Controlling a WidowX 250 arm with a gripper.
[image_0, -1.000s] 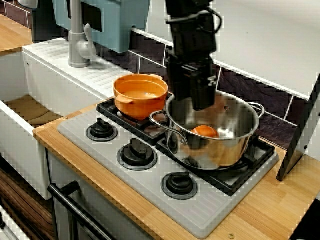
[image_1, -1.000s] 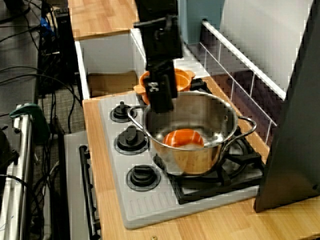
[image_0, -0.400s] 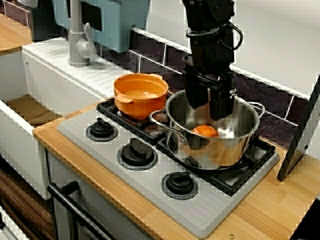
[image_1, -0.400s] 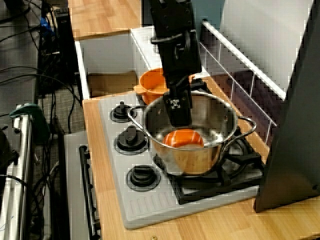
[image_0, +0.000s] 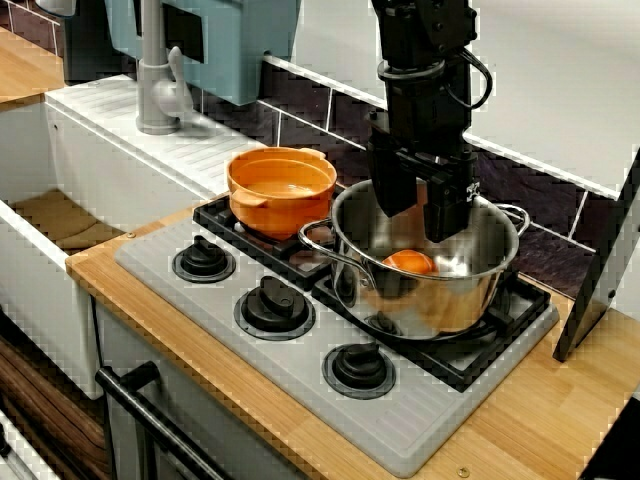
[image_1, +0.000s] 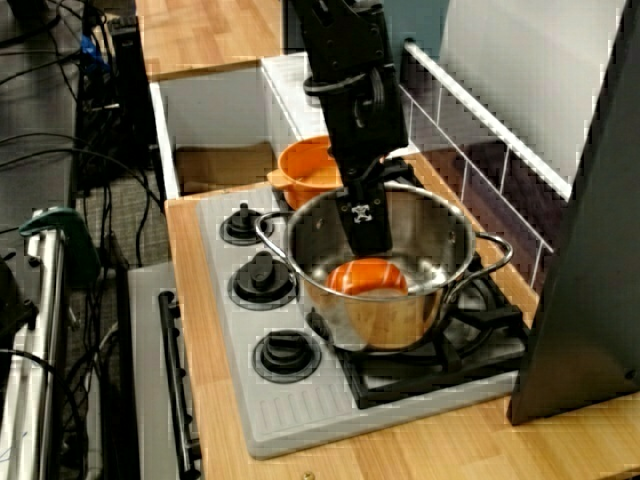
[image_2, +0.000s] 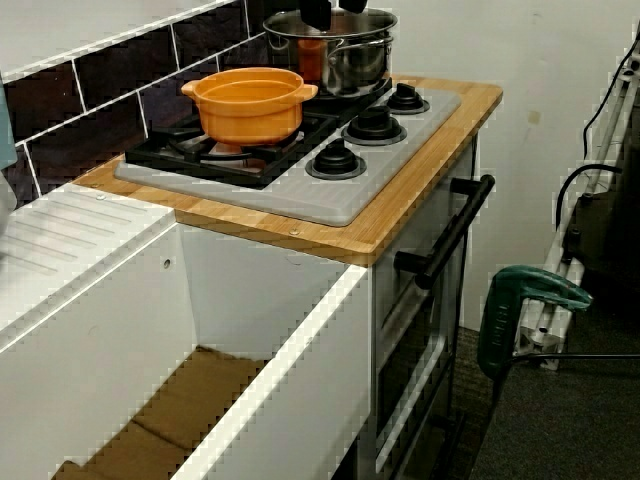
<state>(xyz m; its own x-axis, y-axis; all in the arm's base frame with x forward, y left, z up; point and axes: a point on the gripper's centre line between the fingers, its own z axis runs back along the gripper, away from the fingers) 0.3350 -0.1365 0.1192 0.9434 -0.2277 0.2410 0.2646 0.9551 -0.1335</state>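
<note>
Hanging over the steel pot (image_0: 480, 290) is the gripper (image_0: 420, 208), pointing straight down. Its two black fingers (image_0: 447, 212) stand well apart with nothing between them, so it is wide open and holds nothing. In the view from the front of the stove the fingertips sit at about rim height, inside the ring of the pot. In the view from the stove's end the gripper (image_1: 366, 228) ends just above the orange thing (image_1: 368, 276) in the pot. No contact between them shows.

That orange thing (image_0: 409, 263) is rounded and lies on the pot's floor, towards the front wall, and the shiny steel beside it mirrors its colour. What kind of thing it is cannot be told. The pot (image_1: 400, 320) has two loop handles and stands on the black grate (image_0: 470, 355) over the right burners.

Just beside it on the left, on the same grate, stands an orange bowl (image_0: 280, 190) with small ear handles, and its inside shows only its own smooth orange floor. In the view from the sink side the bowl (image_2: 250, 105) is in front and the pot (image_2: 355, 60) behind, with the gripper (image_2: 333, 10) cut off by the top edge.

Three black knobs (image_0: 273, 305) run along the grey stove top (image_0: 300, 385), which is set into a wooden counter (image_0: 540, 420). To the left is a white sink (image_0: 30, 260) with a brown lining on its bottom, and a grey tap (image_0: 155, 70) stands behind it.
</note>
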